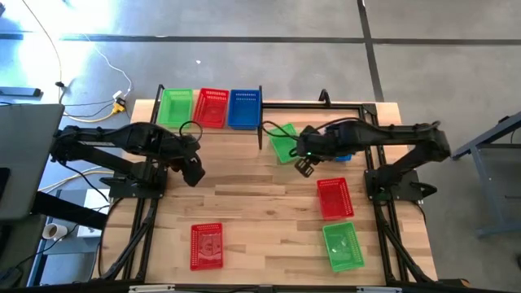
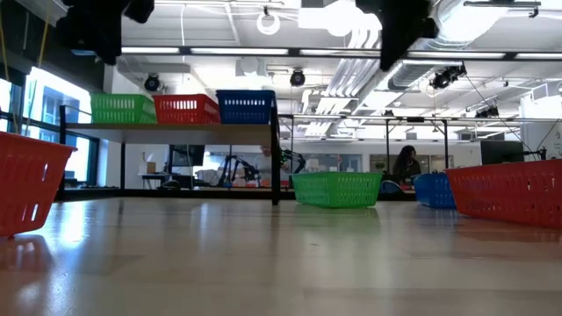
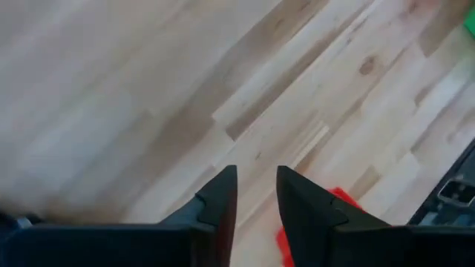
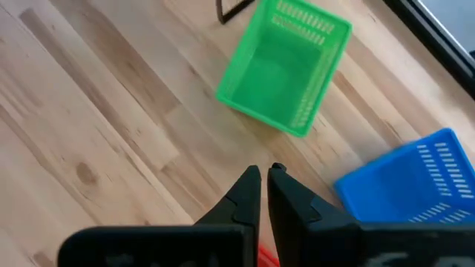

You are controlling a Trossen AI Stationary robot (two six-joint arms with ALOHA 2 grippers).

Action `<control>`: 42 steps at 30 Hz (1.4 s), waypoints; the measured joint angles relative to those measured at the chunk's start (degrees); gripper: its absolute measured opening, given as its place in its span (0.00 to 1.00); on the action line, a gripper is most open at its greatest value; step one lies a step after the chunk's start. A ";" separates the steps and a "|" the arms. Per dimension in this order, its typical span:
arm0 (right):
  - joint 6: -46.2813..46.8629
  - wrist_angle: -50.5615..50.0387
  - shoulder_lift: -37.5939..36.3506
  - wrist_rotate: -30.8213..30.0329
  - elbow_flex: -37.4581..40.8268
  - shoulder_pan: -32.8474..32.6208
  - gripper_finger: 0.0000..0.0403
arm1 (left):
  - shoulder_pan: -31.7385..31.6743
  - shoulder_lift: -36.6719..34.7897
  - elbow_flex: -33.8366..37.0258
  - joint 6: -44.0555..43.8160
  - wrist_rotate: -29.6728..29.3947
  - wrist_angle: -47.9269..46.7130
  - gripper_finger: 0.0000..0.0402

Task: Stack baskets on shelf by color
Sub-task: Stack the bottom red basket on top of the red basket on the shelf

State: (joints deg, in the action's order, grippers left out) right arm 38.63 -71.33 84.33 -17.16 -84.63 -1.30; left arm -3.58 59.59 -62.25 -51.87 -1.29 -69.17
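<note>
1. High view: the shelf [image 1: 213, 130] carries one green basket [image 1: 175, 107], one red basket [image 1: 212, 107] and one blue basket [image 1: 243, 108] side by side, so each colour pile looks started. Loose on the wooden tabletop [image 1: 252, 203]: a second green basket [image 1: 284, 142] just behind the right gripper [image 1: 304, 166], a red one [image 1: 334, 198] and a green one [image 1: 343, 247] in front of it, and another red [image 1: 206, 245] well in front of the left gripper [image 1: 194, 172]. Both grippers hang empty.
2. Low view: a loose blue basket [image 2: 434, 190] sits beside the green one; beyond lies an open workshop with ceiling lights and a seated person.
3. Left wrist view: fingers slightly parted over bare planks.
4. Right wrist view: fingers nearly pressed together, holding nothing. Further baskets may be hidden.
</note>
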 joint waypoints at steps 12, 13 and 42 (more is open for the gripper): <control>-4.27 0.02 -6.96 1.17 7.35 0.72 0.03 | 9.46 3.74 2.61 -22.71 2.41 -0.39 0.42; -5.03 0.08 -6.96 1.19 7.49 0.95 0.03 | 10.77 4.08 2.62 -24.72 1.87 -0.37 0.42; -13.65 3.39 -6.90 3.69 7.55 1.70 0.03 | 43.00 19.66 6.81 -70.34 -1.96 11.72 0.41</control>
State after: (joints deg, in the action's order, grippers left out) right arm 24.99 -67.94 77.43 -13.47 -77.08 0.40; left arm 39.42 79.25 -55.44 -122.21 -3.25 -57.45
